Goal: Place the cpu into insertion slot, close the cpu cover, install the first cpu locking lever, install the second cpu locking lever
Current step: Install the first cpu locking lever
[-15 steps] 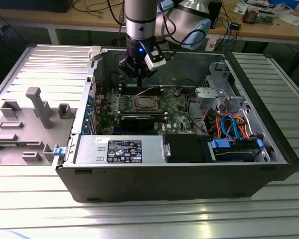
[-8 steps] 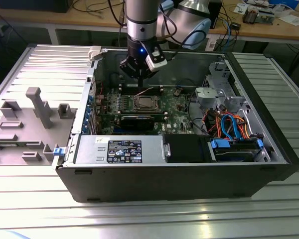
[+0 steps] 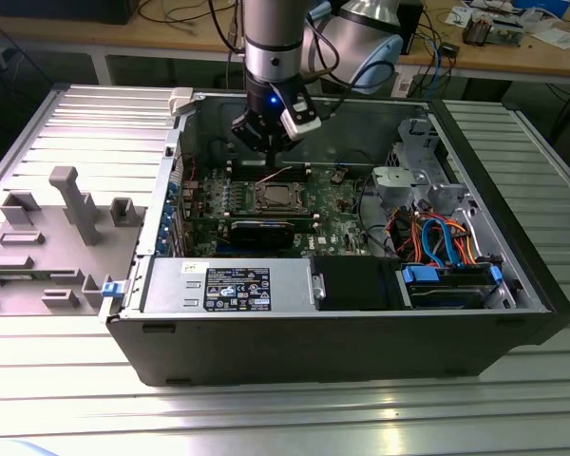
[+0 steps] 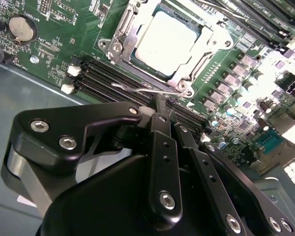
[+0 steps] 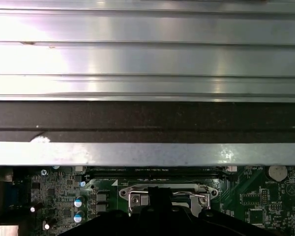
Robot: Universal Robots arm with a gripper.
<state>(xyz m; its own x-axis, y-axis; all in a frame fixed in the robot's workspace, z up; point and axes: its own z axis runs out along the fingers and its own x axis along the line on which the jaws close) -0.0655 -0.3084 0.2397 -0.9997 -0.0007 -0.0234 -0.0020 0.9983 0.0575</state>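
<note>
**Entry: gripper at socket edge, chip seated**

Black two-finger gripper [image 4: 163, 105]: held low over the green motherboard [image 4: 54, 44], fingers drawn together, tips at a thin silver wire locking lever [image 4: 137, 88] beside the socket. Whether the wire is pinched or merely touched cannot be told.

Small square cpu with silver-grey metal top [image 4: 169, 42]: lying in the insertion slot [image 3: 276, 199], the silver-framed square socket. The cpu cover [image 4: 130, 37], a thin silver windowed plate, is laid down around the chip.

Risks, as judged: the springy wire could slip off the fingertips and snap back if approached off-centre; pressure placed wide of it could load the cover unevenly or scrape the adjacent black memory slots [image 4: 108, 78].

Surroundings: a round silver coin cell [image 4: 22, 28]; rows of small capacitors [image 4: 241, 73]; in the exterior view, the open black computer case [image 3: 342, 342], its grey power supply [image 3: 228, 285], and orange and blue cables [image 3: 437, 233]. The case wall stands close behind the arm, limiting room to swing.
</note>
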